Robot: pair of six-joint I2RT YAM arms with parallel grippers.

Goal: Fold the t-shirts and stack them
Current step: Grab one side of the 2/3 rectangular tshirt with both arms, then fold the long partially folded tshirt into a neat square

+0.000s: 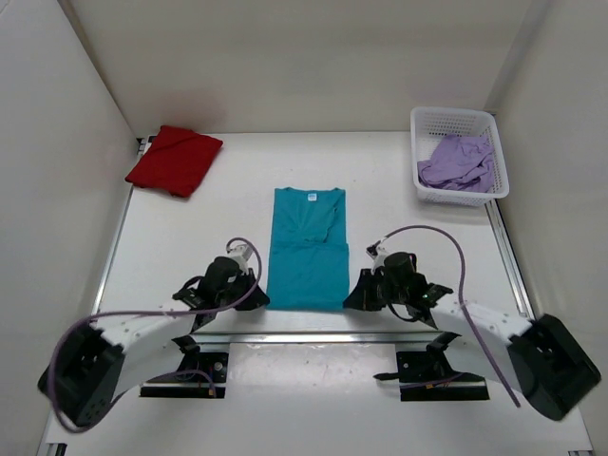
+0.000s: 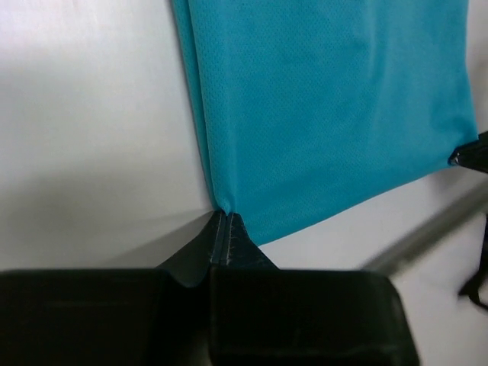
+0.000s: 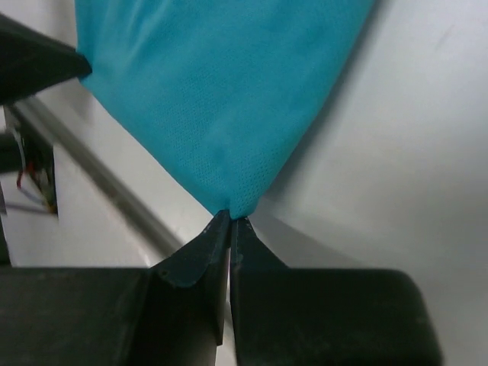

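Observation:
A teal t-shirt (image 1: 307, 247) lies in the middle of the table, folded into a long strip with its collar at the far end. My left gripper (image 1: 258, 300) is shut on its near left corner (image 2: 223, 204). My right gripper (image 1: 353, 300) is shut on its near right corner (image 3: 235, 207). Both corners are at table height. A red t-shirt (image 1: 174, 160) lies folded at the far left. A lilac t-shirt (image 1: 458, 160) lies crumpled in the white basket (image 1: 454, 196) at the far right.
A metal rail (image 1: 323, 336) runs along the near table edge just nearer to me than the teal shirt's hem. White walls close the table on three sides. The right gripper's tip shows at the right edge of the left wrist view (image 2: 471, 155).

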